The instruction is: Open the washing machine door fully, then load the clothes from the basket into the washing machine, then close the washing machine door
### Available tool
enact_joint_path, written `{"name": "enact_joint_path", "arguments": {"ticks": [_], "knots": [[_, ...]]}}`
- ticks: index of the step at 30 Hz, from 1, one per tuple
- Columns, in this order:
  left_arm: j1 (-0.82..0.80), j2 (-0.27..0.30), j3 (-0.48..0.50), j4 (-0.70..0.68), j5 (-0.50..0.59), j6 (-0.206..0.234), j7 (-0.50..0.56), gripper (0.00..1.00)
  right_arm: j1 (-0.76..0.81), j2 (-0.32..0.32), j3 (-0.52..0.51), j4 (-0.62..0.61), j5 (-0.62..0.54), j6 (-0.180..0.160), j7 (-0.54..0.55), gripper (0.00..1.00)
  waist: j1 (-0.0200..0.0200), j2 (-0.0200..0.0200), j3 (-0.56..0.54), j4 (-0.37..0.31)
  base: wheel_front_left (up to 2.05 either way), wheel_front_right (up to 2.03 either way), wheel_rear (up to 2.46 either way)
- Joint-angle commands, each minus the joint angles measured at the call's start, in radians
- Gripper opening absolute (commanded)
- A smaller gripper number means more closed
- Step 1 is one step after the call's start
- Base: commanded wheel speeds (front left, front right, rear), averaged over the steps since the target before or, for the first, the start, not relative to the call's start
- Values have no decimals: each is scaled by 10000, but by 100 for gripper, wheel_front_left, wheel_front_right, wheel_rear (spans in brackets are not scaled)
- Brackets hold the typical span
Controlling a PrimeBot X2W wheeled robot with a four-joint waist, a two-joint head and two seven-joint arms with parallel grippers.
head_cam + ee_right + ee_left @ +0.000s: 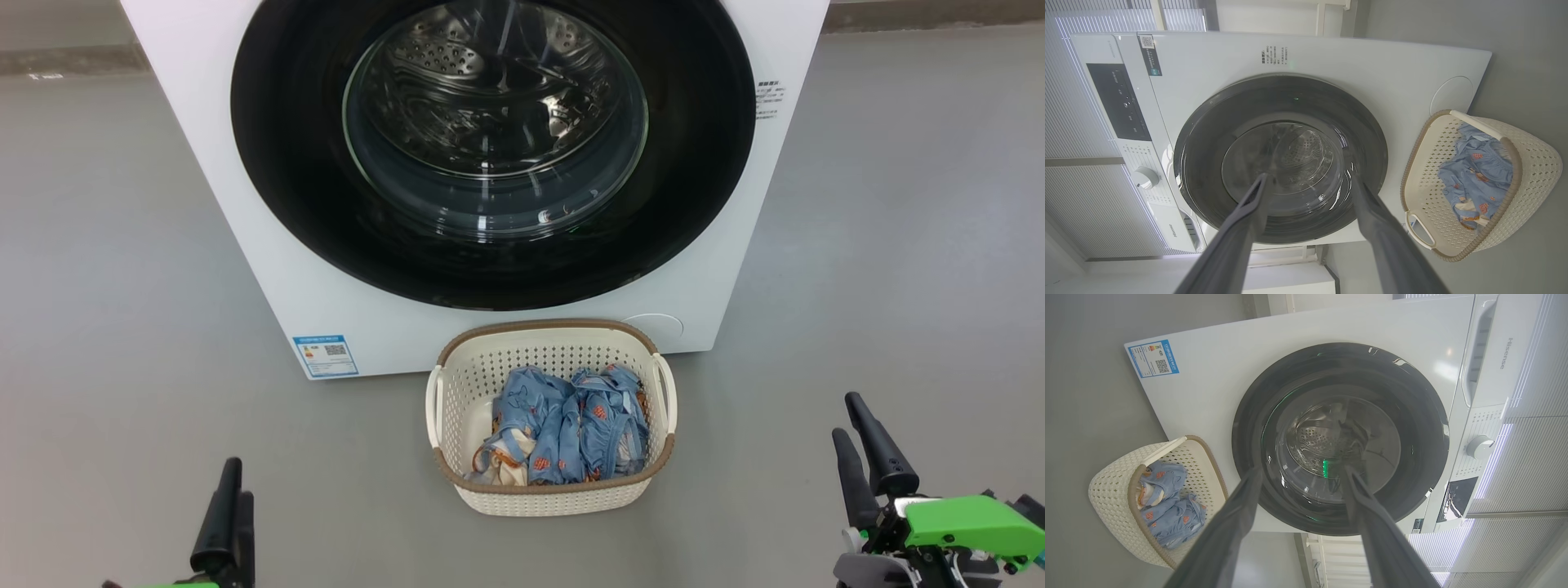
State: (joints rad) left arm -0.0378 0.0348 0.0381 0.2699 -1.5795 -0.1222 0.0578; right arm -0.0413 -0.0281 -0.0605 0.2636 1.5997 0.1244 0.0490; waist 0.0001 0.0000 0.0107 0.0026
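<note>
The white washing machine (245, 212) stands ahead with its round black door (294, 163) shut flat against the front; the steel drum shows through the glass window (494, 122). On the floor before it sits the cream basket (457, 384) holding the light-blue clothes (563, 425). My left gripper (231, 478) is low at the left, open and empty. My right gripper (849, 415) is low at the right, open and empty. Both wrist views face the door (1412, 416) (1208, 134) from a distance, with the basket (1110, 490) (1531, 163) and clothes (1171, 506) (1474, 175) to one side.
Grey floor (898, 245) surrounds the machine and basket. A blue sticker (325, 355) sits at the machine's lower left corner. The control panel with a knob (1145, 177) lies along the machine's top. Pale slatted wall panels stand behind the machine.
</note>
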Motion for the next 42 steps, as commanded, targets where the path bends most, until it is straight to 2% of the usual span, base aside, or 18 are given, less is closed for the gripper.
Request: {"name": "enact_joint_path", "arguments": {"ticks": [1, 15, 20, 34, 42], "knots": [[-427, 137, 85, -322, 49, -21, -56, 100, -525, -127, 82, -324, -113, 17, -43, 100, -1, 0, -3, 0, 0, 0, 0], [-687, 531, -551, -567, 949, -30, -708, 100, -847, -623, 960, -669, -874, 24, -636, 100, -1, 0, 68, 7, 0, 0, 0], [-831, 728, -835, -538, 1689, -34, -932, 100, -1009, -850, 1332, -723, -1367, 27, -851, 100, -1, 0, 134, 20, 0, 0, 0], [-1060, 643, -954, -630, 3720, -43, -1351, 100, -1412, -1215, 2223, -487, -3621, 34, -1267, 100, -1, 0, 196, 4, 0, 0, 0], [-1166, 645, -999, -542, 5475, -48, -1587, 100, -1648, -1268, 2551, -65, -5186, 37, -1503, 100, -1, 0, 209, -19, 0, 0, 0]]}}
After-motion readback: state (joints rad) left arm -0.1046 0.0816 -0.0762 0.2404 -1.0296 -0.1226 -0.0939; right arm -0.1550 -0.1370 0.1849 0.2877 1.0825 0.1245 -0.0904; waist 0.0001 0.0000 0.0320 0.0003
